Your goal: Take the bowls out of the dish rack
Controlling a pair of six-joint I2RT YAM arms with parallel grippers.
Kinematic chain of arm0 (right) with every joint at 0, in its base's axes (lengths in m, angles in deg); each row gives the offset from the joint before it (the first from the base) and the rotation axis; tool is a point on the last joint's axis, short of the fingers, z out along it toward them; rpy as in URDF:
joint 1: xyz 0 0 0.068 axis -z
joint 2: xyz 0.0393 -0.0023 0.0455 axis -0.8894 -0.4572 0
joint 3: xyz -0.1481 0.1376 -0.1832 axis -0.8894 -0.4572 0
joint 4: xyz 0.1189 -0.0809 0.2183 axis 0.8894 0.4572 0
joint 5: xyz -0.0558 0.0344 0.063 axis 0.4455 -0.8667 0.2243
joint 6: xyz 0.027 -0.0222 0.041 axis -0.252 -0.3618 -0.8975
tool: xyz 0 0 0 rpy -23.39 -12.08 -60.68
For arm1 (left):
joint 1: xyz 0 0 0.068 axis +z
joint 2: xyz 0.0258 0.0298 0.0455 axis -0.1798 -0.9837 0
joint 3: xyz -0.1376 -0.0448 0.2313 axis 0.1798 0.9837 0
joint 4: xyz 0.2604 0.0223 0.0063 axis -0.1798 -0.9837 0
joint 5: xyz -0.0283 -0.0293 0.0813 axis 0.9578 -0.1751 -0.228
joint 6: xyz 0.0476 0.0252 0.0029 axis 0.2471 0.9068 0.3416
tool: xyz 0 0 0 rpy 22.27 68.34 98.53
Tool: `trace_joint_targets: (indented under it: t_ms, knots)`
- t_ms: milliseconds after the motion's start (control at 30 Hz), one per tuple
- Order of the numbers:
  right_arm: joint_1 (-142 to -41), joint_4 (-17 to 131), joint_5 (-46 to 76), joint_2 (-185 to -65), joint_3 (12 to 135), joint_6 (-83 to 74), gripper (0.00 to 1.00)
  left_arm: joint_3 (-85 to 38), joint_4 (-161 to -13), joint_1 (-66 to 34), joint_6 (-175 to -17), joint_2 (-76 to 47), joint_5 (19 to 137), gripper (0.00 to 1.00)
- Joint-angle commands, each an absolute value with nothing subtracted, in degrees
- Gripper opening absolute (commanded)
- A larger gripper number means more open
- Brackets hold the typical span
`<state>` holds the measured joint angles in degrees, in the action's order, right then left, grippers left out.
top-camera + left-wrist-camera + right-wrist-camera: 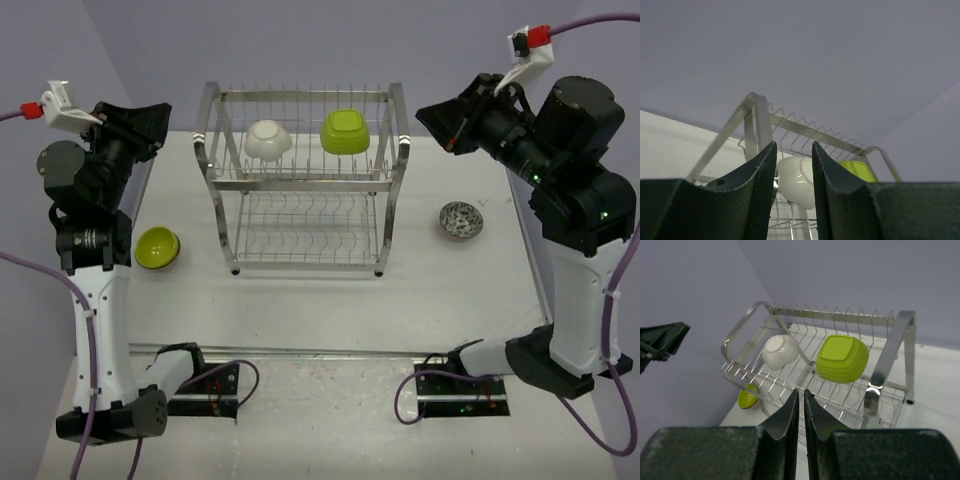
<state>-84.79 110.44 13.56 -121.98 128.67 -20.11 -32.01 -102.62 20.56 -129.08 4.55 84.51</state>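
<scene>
Dish rack [305, 183], upper tier: white bowl [268, 140] and squarish green bowl [345, 132], both awaiting removal. Desk [450, 290]: round green bowl [157, 248] left of rack, patterned bowl [461, 219] right. Left gripper [793, 146]: jaws parted, empty, aimed at white bowl. Right gripper [801, 391]: jaws closed, empty. Next, seemingly: left advances, grips white rim.

White bowl [268, 140], lime squarish bowl [345, 132], speckled bowl [461, 219].
</scene>
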Motion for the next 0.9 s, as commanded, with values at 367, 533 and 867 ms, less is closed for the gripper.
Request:
trace_joint_targets:
  t_ms: [367, 533, 867]
  knots:
    - [-86.7, 109.9, -0.9, -137.7, 135.8, -21.8, 0.13, -57.8, -103.0, 11.0, -126.2, -14.8, 90.1, 0.39]
    - [-86.9, 109.8, -0.5, -139.8, 134.6, -20.9, 0.18, -62.3, -105.8, 11.0, -125.6, -21.0, 93.3, 0.4]
    - [-89.8, 108.0, 3.1, -144.1, 132.7, -19.5, 0.24, -56.8, -101.6, 4.7, -127.2, -23.1, 94.2, 0.36]
